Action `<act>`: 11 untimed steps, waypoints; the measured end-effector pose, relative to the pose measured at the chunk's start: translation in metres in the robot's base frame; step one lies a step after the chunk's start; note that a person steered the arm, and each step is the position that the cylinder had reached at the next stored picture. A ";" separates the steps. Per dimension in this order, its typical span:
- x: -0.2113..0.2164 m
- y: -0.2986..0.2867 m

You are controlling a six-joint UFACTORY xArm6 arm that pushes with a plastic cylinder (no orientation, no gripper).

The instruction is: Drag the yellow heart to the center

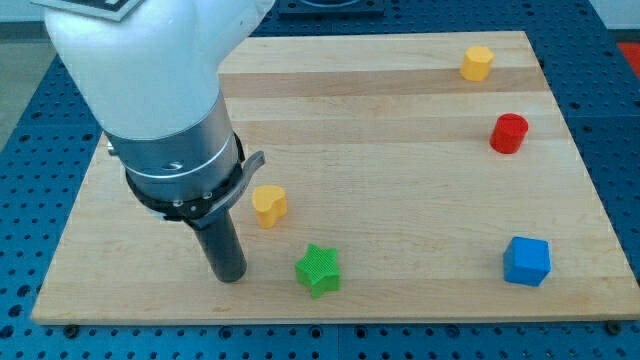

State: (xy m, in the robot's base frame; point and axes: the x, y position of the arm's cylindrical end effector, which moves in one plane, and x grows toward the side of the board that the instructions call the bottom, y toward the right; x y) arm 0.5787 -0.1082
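Note:
The yellow heart [268,205] lies on the wooden board [400,150] at the view's lower left of centre. My tip [229,276] rests on the board below and to the left of the heart, a short gap apart from it. A green star [319,270] lies to the right of the tip, below and right of the heart.
A yellow hexagonal block [477,62] sits at the view's top right. A red cylinder [509,133] is on the right side. A blue cube [526,261] is at the lower right. The arm's large white and black body [160,110] covers the board's upper left.

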 end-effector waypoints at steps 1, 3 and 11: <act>-0.016 0.000; -0.051 0.012; -0.232 0.014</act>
